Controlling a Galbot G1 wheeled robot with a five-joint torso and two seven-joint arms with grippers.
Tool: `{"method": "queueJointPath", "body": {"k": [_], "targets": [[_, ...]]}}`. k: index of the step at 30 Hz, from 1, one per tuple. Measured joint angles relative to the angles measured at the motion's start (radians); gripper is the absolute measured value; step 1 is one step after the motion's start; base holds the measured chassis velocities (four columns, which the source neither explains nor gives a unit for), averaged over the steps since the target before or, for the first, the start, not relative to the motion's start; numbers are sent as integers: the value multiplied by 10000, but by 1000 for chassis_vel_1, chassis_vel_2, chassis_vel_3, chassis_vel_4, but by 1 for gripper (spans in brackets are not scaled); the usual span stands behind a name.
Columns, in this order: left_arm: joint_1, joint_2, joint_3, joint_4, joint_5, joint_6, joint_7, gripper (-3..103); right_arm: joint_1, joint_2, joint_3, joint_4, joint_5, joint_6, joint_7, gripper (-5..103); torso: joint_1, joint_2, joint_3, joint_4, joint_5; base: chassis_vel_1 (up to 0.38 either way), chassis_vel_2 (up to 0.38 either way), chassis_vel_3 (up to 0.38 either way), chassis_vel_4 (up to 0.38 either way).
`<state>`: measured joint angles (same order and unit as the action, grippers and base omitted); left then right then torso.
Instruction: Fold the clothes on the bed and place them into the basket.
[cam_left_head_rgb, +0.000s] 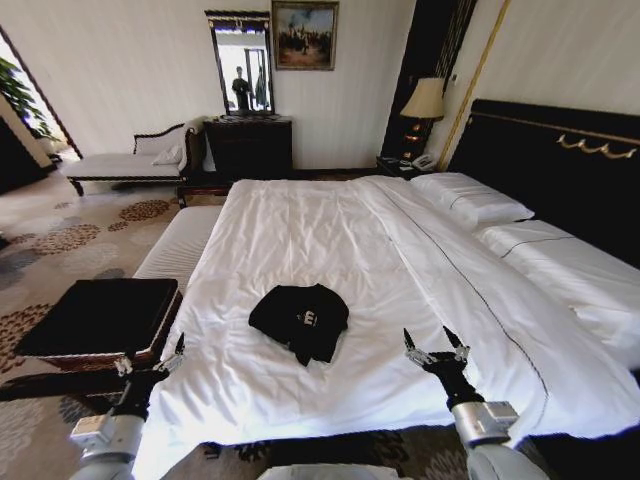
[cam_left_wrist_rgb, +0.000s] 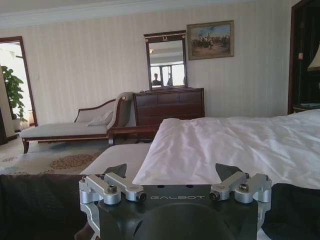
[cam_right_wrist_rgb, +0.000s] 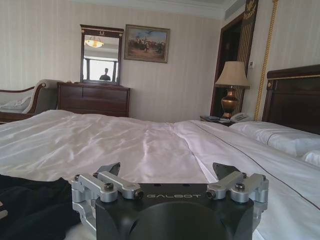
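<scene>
The black T-shirt (cam_left_head_rgb: 299, 320) lies crumpled on the bed (cam_left_head_rgb: 330, 240), soft and light, best pinched at its edge, between the released left gripper (cam_left_head_rgb: 150, 362) and right gripper (cam_left_head_rgb: 436, 348)

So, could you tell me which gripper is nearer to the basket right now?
The left. The left gripper hovers open at the basket's near corner, beside the bed. The right gripper is open over the bed, to the right of the T-shirt.
</scene>
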<state>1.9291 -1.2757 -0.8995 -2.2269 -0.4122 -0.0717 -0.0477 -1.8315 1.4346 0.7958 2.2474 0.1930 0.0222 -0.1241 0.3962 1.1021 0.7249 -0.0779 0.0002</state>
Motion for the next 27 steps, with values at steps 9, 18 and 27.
{"method": "queueJointPath", "body": {"k": [9,18,27], "targets": [[-52,97,442,167,-150,280,-37,99,262,-539,-224,87,1129,-595,365,100,-2,1,-1,1,-5,-19,0,15,1],[-649,939,848,97,-572,1287,-269,99,2244,-3024,-409,-184,5237,-3048,994,100,0,0,0,-1,0,0,0,0,0],[-752,931,1516,-114,-60,1506,-438,99,4823,-5122,-1875,-2229,8017,-4279,1276,100,-1,0,0,-2,0,0,0,0,0]]}}
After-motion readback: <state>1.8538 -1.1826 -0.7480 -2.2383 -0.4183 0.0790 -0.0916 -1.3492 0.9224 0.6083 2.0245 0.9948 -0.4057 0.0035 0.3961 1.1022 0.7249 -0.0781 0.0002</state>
